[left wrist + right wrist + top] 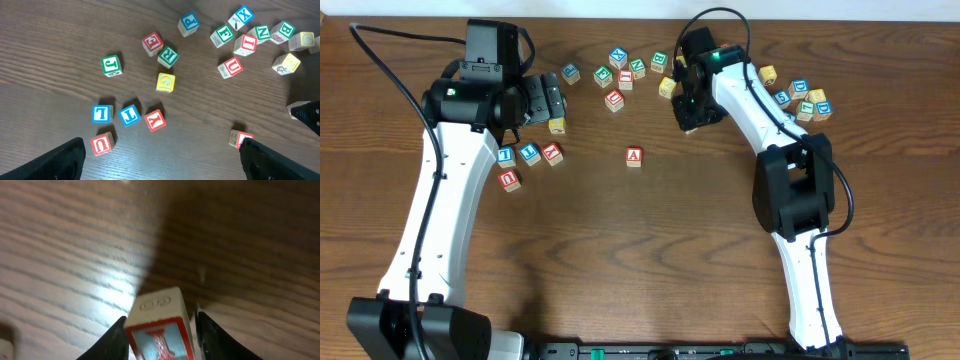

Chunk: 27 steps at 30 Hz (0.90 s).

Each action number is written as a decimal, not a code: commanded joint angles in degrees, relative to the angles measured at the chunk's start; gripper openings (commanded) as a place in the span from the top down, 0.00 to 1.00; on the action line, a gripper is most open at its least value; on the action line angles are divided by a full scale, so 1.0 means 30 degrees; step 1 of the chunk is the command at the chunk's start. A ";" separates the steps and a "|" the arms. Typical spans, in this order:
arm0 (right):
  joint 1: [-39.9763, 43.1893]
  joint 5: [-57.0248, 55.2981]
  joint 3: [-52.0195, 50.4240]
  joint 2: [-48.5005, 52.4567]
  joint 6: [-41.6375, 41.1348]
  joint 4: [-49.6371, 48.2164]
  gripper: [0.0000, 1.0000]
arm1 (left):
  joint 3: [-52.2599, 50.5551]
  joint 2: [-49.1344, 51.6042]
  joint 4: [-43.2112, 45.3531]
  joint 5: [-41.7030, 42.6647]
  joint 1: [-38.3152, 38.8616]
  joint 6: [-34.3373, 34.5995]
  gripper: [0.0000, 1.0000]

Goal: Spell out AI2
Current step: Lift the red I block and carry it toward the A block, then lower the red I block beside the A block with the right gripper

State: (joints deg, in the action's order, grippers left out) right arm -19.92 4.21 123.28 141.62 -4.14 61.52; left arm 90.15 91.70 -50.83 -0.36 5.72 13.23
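Note:
A red-framed "A" cube (634,156) lies alone at the table's middle; in the left wrist view this "A" cube (236,138) is half hidden behind one finger. My right gripper (688,114) hangs low just right of it, and the right wrist view shows that gripper (161,325) part open around a tilted red-framed "I" cube (159,332). That cube is hidden under the gripper in the overhead view. My left gripper (548,100) is open and holds nothing, and the left wrist view shows it (162,157) above scattered cubes. I cannot read a "2" on any blue-framed cube.
Several lettered cubes lie scattered at the back centre (620,72). Another row (528,153) sits by the left arm, with a yellow cube (557,125) near the left fingers. A cluster with blue-framed cubes (805,98) lies at the right behind the right arm.

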 commanded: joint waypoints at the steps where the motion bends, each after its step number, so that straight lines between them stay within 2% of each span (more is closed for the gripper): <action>1: -0.0357 -0.0831 -0.0095 -0.0597 -0.1872 -0.0160 0.62 | 0.0175 -0.0255 -0.0051 -0.0233 -0.0044 -0.0175 0.02; 9: -0.1180 -0.3439 -0.0095 -0.0597 -0.6033 -0.0124 0.63 | 0.0175 -0.0255 -0.0051 -0.0233 -0.0044 -0.0175 0.03; 23: -0.1945 -0.4364 -0.0095 -0.0597 -0.6397 -0.0233 0.72 | 0.0175 -0.0255 -0.0051 -0.0233 -0.0044 -0.0175 0.02; 27: -0.1931 -0.4357 -0.0095 -0.0619 -0.6390 -0.0146 0.77 | 0.0175 -0.0255 -0.0051 -0.0233 -0.0044 -0.0175 0.02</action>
State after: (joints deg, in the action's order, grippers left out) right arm -25.58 -7.60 123.28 141.62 -22.41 60.86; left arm 90.15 91.70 -50.83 -0.36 5.72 13.23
